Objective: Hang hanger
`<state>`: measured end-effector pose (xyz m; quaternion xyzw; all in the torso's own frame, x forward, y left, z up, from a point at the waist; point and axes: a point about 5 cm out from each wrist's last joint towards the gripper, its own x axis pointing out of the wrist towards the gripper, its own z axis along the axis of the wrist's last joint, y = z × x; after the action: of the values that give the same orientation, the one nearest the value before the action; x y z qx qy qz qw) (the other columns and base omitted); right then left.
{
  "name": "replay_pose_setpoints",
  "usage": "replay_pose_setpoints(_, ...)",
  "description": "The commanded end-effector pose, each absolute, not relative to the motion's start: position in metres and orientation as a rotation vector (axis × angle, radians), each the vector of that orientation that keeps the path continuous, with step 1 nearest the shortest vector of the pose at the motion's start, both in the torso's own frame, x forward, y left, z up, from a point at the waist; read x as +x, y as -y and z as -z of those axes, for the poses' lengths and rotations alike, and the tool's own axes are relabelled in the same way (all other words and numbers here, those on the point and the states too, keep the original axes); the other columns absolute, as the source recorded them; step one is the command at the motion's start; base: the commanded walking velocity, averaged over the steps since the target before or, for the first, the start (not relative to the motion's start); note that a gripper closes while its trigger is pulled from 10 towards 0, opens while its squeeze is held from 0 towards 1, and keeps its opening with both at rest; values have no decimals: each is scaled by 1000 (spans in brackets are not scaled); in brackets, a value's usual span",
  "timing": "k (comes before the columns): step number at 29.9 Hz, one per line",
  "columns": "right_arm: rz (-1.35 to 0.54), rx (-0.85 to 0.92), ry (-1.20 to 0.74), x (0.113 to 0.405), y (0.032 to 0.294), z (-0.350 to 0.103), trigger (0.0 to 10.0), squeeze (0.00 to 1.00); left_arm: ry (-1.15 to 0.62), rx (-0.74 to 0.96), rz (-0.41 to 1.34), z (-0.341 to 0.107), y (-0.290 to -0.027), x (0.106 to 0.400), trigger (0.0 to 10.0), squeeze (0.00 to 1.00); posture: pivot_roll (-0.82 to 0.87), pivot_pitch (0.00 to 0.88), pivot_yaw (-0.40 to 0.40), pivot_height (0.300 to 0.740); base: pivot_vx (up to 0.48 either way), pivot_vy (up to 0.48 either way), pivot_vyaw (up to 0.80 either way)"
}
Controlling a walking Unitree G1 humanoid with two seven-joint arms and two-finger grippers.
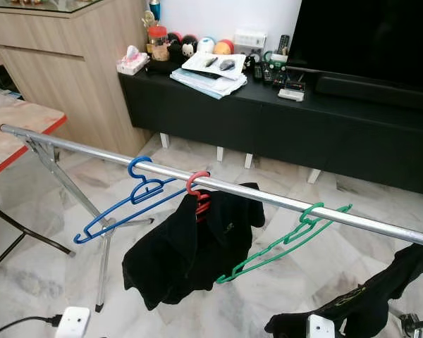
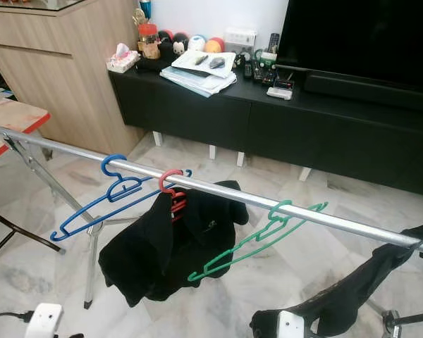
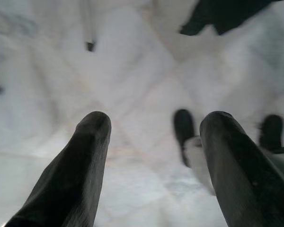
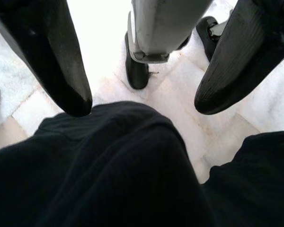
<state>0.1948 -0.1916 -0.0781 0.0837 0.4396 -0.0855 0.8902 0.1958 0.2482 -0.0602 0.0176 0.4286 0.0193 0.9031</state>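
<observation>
No legible text, label or number anywhere

Blue [image 1: 120,204], red [image 1: 197,186], green hangers [image 1: 285,243] on rail [image 1: 268,196]; blk shirt [image 1: 190,253] on red.

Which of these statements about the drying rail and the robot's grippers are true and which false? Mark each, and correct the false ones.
1. Three hangers hang on the metal rail. True.
2. The blue hanger carries a black garment. False: it is bare; the red hanger carries the black garment.
3. The green hanger is bare. True.
4. The left gripper is shut. False: its fingers stand apart over the marble floor.
5. The right gripper is open above dark cloth. True.
</observation>
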Motion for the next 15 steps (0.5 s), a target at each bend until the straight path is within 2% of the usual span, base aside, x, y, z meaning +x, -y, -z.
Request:
replay_pose_setpoints(1,169,167,-939,190,190,81,10000,0,-910,40,-20,66,-237,194,10000,0,-60,54,20,740,0,0,0)
replay_pose_setpoints(10,183,181,-941,189,188,82,10000,0,-917,30,17,68,-219,201,10000,0,-74,26,31,740,0,0,0)
replay_pose_setpoints(15,187,185,-940,189,189,81,10000,0,-958,52,-3,73,-219,194,10000,0,-71,42,27,740,0,0,0)
